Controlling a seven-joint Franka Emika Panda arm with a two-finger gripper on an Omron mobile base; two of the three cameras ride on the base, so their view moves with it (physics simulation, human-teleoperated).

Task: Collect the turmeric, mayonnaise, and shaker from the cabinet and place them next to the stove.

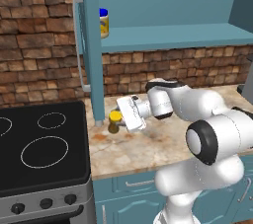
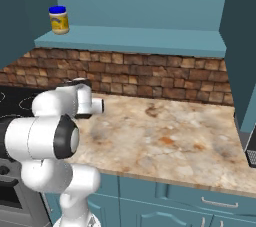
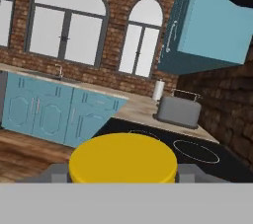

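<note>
Currently, from the left base, the gripper (image 1: 120, 119) is clamped on the turmeric (image 1: 114, 122), low over the counter (image 1: 163, 144) beside the stove (image 1: 44, 144). From the right base, the mayonnaise (image 2: 59, 19) waits on the cabinet (image 2: 135, 38) shelf. From the hand, the turmeric's yellow cap (image 3: 122, 158) sits between the fingers.

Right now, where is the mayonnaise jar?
The mayonnaise stands on the cabinet shelf at its left end, beside the open door, above the counter and to the right of the stove.
</note>
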